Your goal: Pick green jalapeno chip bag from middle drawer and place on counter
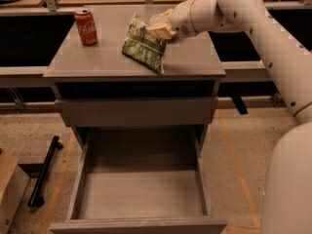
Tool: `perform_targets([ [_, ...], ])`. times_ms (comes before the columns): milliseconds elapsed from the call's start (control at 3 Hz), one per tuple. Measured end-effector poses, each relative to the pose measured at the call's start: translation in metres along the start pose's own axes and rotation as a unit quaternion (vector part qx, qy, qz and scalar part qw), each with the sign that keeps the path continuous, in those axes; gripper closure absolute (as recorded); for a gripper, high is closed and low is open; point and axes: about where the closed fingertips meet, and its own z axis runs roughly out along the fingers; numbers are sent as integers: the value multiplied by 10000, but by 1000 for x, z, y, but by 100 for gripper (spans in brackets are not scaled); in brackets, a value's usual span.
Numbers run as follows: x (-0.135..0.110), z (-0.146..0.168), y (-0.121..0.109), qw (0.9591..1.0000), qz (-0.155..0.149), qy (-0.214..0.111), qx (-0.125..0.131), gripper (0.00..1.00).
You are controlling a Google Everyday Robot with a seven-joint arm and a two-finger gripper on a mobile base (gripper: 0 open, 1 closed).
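Nearest the camera, below the worktop's front edge, the middle drawer [141,199] stands pulled open with no bag in it. On the worktop [97,57] itself, near its front edge and right of centre, the green jalapeno chip bag [144,47] rests on its lower end and leans up toward the back. The hand [160,27] is above the worktop's middle, opening at the bag's top edge. A red cola can [86,27] stands at the worktop's far left. The placing step looks nearly complete; next the hand should lift clear.
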Motion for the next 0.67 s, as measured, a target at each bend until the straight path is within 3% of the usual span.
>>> perform_targets([
  [333, 7, 0, -4, 9999, 23, -1, 99, 1],
  [667, 7, 1, -3, 10000, 23, -2, 89, 0],
])
